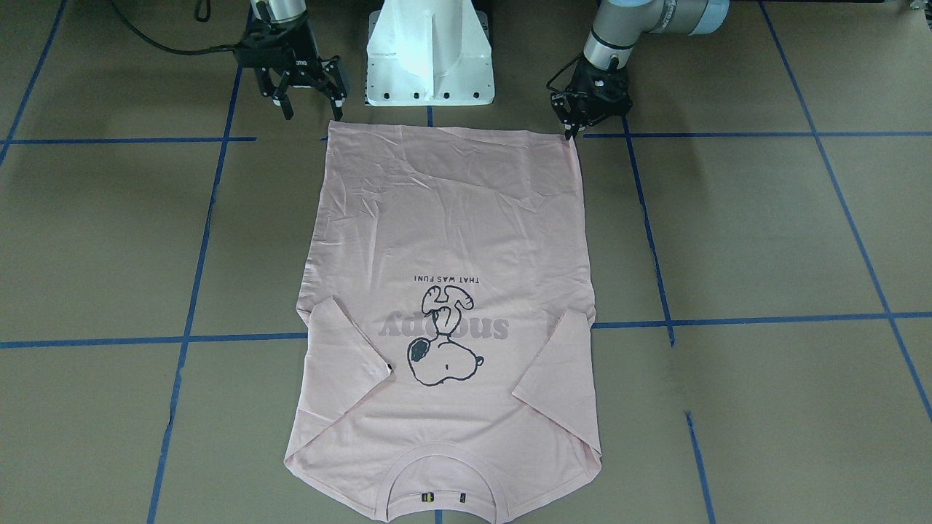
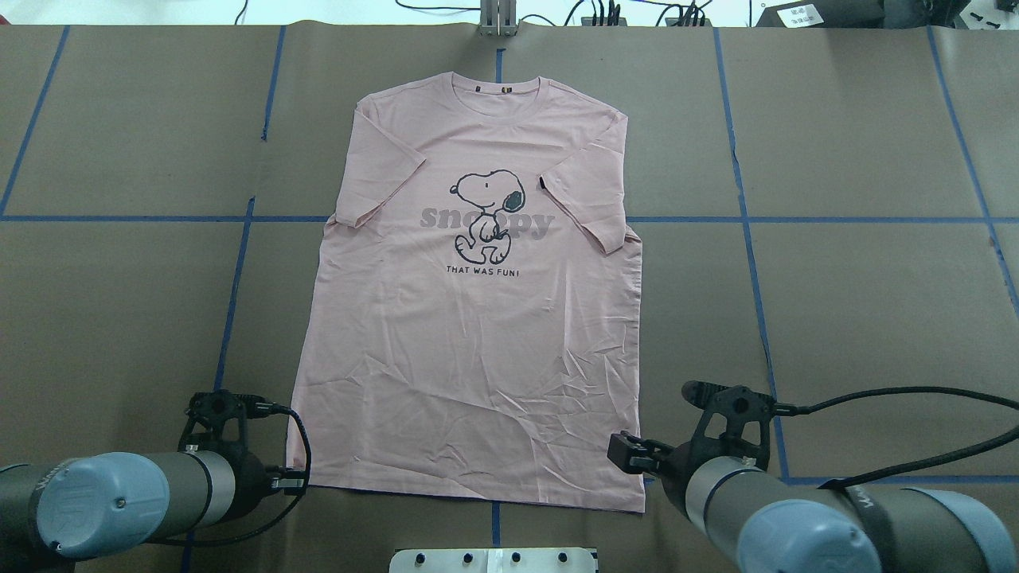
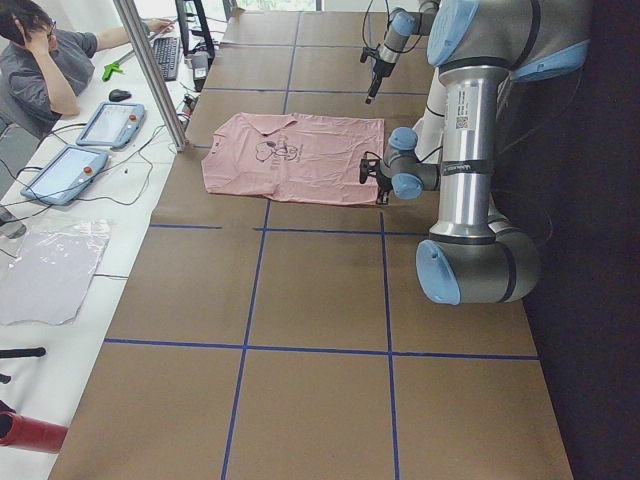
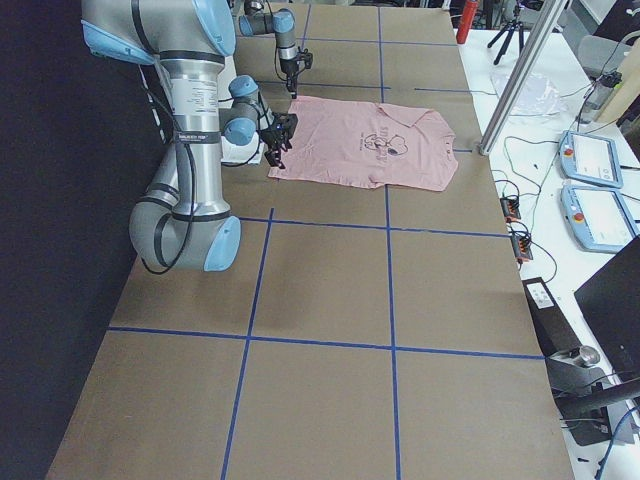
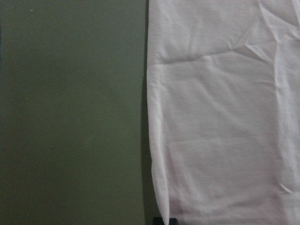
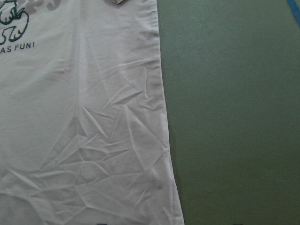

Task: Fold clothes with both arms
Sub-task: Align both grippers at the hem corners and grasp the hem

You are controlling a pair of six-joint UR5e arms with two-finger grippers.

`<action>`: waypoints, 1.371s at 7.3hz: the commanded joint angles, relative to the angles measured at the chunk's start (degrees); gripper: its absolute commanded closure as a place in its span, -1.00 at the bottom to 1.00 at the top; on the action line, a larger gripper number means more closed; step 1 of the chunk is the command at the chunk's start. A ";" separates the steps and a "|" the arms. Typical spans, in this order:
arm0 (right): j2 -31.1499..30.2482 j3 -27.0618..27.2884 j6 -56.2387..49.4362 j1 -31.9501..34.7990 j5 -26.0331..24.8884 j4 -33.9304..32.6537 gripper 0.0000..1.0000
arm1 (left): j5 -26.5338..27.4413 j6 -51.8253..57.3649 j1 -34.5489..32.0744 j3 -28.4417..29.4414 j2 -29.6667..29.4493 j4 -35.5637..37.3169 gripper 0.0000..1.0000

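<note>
Operator: Where is the shirt lying?

Spotter: Your T-shirt (image 2: 478, 358) is spread flat, print side up, in the middle of the desk (image 2: 860, 318); the hem runs along the robot's edge; the ribbed collar (image 1: 443, 451) points away from the robot, toward your side.

Operator: How does it look?

Spotter: It's pale pink; a dark-outlined cartoon dog (image 2: 486, 211) walks across the grey lettering (image 2: 430, 219) on the chest; beneath it you can read a smaller dark line, "THAT WAS FUN!"; both short sleeves are folded inward onto the body; a small black tag (image 2: 542, 184) shows on the sleeve at the robot's right; the lower half is full of fine creases, and the chest lies smoother; the side edges run fairly straight, as each wrist camera shows against the brown desk.

Operator: And the grippers?

Spotter: The left gripper (image 1: 570, 129) sits low at the hem corner on the robot's left; its jaws are drawn together to a point; you cannot tell from these views whether cloth is pinched between them; the right gripper (image 1: 312, 113) is just beside the other hem corner, and its jaws are spread wide apart.
</note>
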 commanded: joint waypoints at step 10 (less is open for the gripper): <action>3.34 -7.48 10.14 -7.18 -4.13 -5.51 -0.06 | 0.02 -0.03 0.27 0.13 -1.11 0.03 1.00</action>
